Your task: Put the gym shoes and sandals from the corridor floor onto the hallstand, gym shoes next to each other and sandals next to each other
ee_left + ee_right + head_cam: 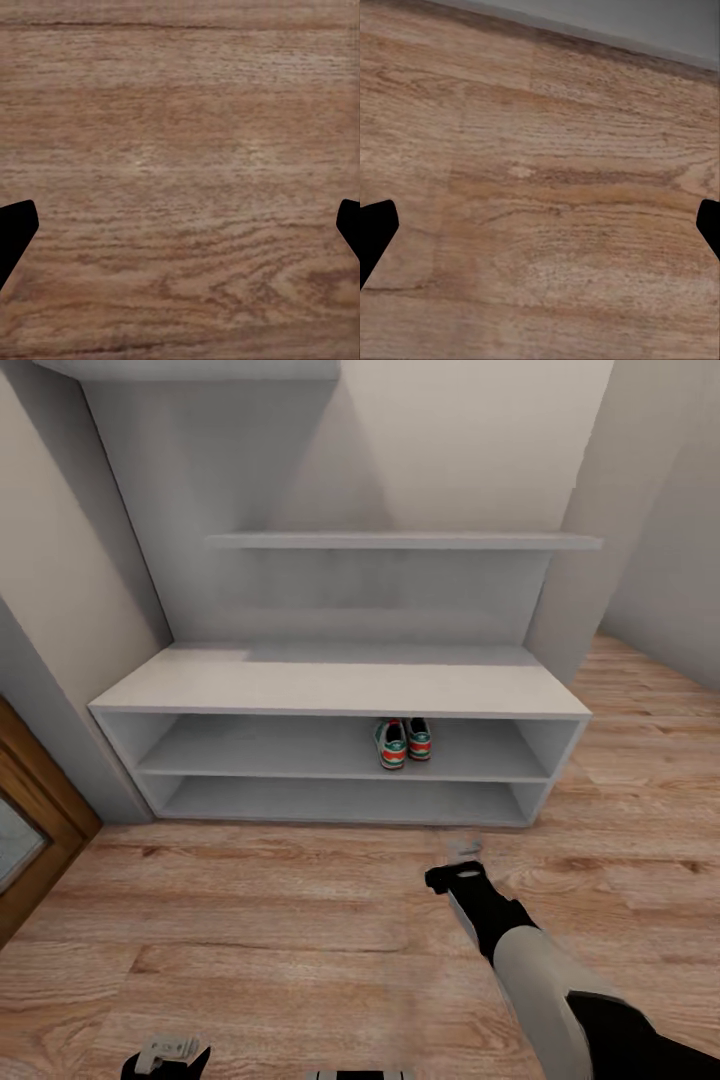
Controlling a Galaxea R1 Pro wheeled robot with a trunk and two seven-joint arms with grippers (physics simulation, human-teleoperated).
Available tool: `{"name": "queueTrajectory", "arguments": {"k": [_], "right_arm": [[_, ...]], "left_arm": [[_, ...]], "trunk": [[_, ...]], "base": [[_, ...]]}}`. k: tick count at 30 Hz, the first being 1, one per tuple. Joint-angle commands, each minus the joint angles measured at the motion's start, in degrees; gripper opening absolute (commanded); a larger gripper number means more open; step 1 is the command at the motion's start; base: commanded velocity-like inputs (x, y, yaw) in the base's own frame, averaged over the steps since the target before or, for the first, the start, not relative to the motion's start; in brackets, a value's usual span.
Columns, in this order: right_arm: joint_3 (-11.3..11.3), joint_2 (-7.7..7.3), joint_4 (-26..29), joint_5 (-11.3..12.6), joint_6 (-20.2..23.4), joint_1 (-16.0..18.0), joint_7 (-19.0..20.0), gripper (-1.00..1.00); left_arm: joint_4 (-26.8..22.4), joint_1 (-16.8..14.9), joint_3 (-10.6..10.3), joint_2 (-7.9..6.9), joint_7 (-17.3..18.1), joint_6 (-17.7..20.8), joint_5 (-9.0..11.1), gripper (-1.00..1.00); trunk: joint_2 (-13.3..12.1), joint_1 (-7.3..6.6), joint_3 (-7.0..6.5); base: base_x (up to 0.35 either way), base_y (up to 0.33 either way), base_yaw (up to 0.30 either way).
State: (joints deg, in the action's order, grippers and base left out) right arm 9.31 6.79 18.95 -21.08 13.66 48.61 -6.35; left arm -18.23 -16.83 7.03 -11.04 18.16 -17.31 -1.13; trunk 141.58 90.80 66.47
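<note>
Red and green gym shoes (pixel 404 743) are seen on the rack's (pixel 340 690) upper shelf, heels outward, beyond the spread, empty right claw (pixel 463 850).

You look at a corner with pale beige walls (pixel 470 440). A grey wall (pixel 670 560) stands at the right. At the left edge you see a brown wooden door frame (pixel 40 800). Soft light falls from above.

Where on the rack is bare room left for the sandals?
On the hallstand, the upper open shelf is bare left of the gym shoes and in a shorter stretch to their right. The bench top and what shows of the bottom shelf are bare too. Only the shoes' spot is taken.
</note>
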Motion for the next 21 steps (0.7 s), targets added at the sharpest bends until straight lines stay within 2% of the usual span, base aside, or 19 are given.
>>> {"name": "queueTrajectory", "arguments": {"k": [1,4,5,10,11,19,20,21], "right_arm": [[0.17,-0.60,-1.57,-0.30,-1.80,-0.21,-0.04,1.00],[0.18,-2.24,-5.93,-0.24,-7.28,-0.55,-0.05,1.00],[0.18,-3.33,-8.93,-0.22,-10.80,-0.74,-0.05,1.00],[0.12,-6.07,-14.59,-0.19,-18.83,-1.87,-0.06,1.00],[0.14,-7.88,-16.36,-0.10,-24.79,-5.66,-0.06,1.00],[0.13,-9.00,-17.06,-0.02,-32.83,-12.31,-0.09,1.00],[0.12,-9.06,-17.11,-0.04,-35.11,-13.86,-0.11,1.00],[0.12,-9.06,-17.11,-0.04,-35.11,-13.86,-0.11,1.00]], "left_arm": [[0.03,-0.04,0.45,0.06,0.51,-0.09,-0.13,1.00],[0.13,-0.04,0.40,0.10,0.52,-0.09,-0.11,1.00],[0.24,-0.04,0.38,0.11,0.54,-0.09,-0.09,1.00],[0.43,-0.04,0.31,0.13,0.50,-0.09,-0.04,1.00],[0.52,0.01,0.28,0.09,0.48,-0.09,-0.02,1.00],[0.59,0.04,0.34,0.06,0.48,-0.14,0.01,1.00],[0.71,0.04,0.42,0.08,0.46,-0.15,0.03,1.00],[0.71,0.04,0.42,0.08,0.46,-0.15,0.03,1.00]], "trunk": [[0.02,-0.02,0.04],[0.02,-0.02,0.04],[0.02,-0.02,0.04],[0.02,-0.02,0.04],[0.02,-0.02,0.04],[0.02,-0.02,0.04],[0.02,-0.02,0.04],[0.02,-0.02,0.04]], "base": [[-0.006,0.000,0.000],[-0.004,0.000,0.000],[-0.002,0.000,0.000],[-0.001,0.000,0.000],[0.000,0.000,0.000],[0.000,0.000,0.000],[0.000,0.000,0.000],[0.000,0.000,0.000]]}}
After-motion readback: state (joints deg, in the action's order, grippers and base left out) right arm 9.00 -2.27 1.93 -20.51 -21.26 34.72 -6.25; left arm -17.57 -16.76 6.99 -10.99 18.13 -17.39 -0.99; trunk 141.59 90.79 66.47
